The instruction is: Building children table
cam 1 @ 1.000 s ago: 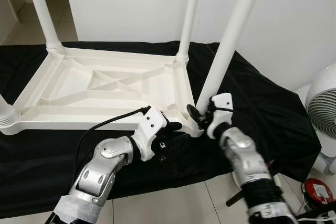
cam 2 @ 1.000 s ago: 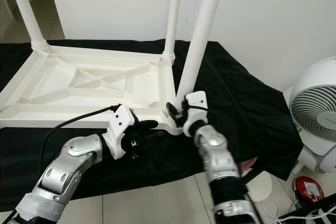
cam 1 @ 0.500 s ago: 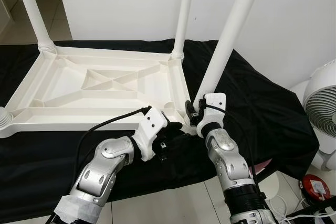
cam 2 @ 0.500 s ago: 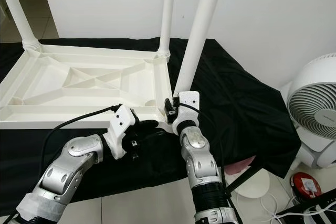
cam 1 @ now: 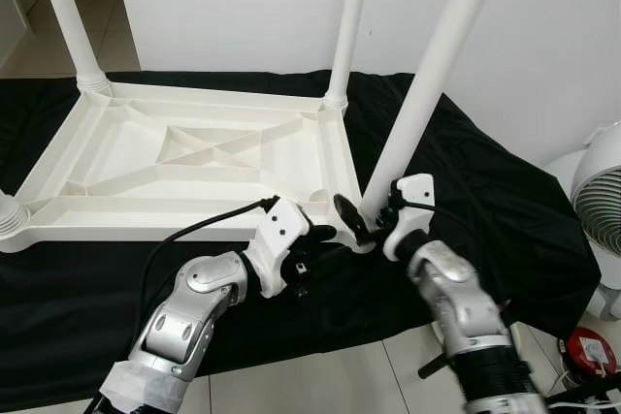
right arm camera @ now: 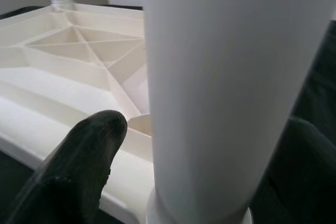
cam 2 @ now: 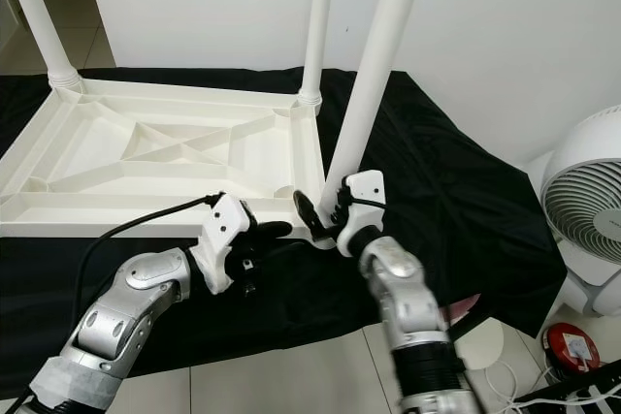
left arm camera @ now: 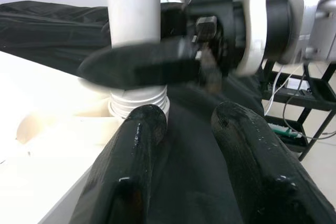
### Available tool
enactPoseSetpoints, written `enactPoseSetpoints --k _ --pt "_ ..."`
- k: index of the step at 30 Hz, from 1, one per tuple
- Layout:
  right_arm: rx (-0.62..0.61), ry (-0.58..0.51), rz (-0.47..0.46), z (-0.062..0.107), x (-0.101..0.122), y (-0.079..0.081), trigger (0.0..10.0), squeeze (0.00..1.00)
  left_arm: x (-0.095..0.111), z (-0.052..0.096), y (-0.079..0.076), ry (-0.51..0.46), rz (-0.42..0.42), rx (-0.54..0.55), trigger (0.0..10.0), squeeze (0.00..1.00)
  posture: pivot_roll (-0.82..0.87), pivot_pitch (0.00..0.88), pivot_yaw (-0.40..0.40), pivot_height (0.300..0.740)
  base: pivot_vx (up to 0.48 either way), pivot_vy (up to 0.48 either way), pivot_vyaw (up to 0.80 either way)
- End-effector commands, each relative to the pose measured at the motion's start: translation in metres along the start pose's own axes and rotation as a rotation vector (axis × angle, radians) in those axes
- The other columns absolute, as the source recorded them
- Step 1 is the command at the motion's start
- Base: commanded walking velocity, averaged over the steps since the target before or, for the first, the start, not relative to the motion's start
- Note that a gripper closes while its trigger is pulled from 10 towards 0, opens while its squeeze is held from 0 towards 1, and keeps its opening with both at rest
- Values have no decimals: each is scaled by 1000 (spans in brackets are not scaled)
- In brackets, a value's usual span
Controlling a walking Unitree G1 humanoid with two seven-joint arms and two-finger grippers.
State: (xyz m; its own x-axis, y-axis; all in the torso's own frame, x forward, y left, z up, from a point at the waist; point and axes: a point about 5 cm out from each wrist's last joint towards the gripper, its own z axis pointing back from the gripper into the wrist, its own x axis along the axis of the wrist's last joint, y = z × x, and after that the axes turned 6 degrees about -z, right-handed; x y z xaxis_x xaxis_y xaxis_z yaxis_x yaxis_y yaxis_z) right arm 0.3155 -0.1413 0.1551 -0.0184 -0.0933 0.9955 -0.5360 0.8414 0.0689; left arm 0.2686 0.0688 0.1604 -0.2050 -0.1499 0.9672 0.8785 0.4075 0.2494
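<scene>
A white plastic children's table (cam 1: 126, 206) lies upside down on a black cloth (cam 1: 485, 201). White legs stand at its far left (cam 1: 68, 16) and far right (cam 1: 347, 26) corners. The near-right leg (cam 1: 437, 75) leans in its corner socket. My right gripper (cam 1: 367, 216) is open around that leg's base, with one finger (right arm camera: 79, 166) apart from the leg and the other (right arm camera: 307, 171) on its far side. My left gripper (cam 1: 315, 247) is open just in front of the same corner, with only cloth between its fingers (left arm camera: 139, 145).
The base of the near-left leg (cam 1: 8, 215) shows at the picture's left edge. A white fan (cam 2: 582, 201) stands on the floor to the right, with a red round object (cam 1: 587, 351) beside it. A white wall rises behind the table. Tiled floor runs along the cloth's front edge.
My right forearm has swung out to the right while its gripper stays at the leg's base, and its left finger now stands further off the leg. The left arm has not moved. The camera shifted slightly.
</scene>
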Motion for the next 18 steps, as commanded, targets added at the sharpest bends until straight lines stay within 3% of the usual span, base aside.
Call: enactPoseSetpoints --k 1,5,14,15,18 --pt "30 13 1 1 -3 -1 10000 0 0 -1 1 0 -4 41 10000 0 25 44 -82 740 0 0 0" --pt "162 79 91 -3 -6 -8 10000 0 1 -4 2 -5 -12 31 10000 0 27 32 -78 740 0 0 0" --pt "243 157 106 -19 -17 -8 10000 0 2 -5 3 -8 -18 30 10000 0 44 17 -77 740 0 0 0" --pt "268 165 99 -21 -19 -6 314 0 2 -4 3 -9 -19 30 10000 0 48 14 -79 740 0 0 0" --pt "306 173 94 -23 -21 -4 0 0 2 -3 3 -8 -21 35 10000 0 54 11 -83 740 0 0 0"
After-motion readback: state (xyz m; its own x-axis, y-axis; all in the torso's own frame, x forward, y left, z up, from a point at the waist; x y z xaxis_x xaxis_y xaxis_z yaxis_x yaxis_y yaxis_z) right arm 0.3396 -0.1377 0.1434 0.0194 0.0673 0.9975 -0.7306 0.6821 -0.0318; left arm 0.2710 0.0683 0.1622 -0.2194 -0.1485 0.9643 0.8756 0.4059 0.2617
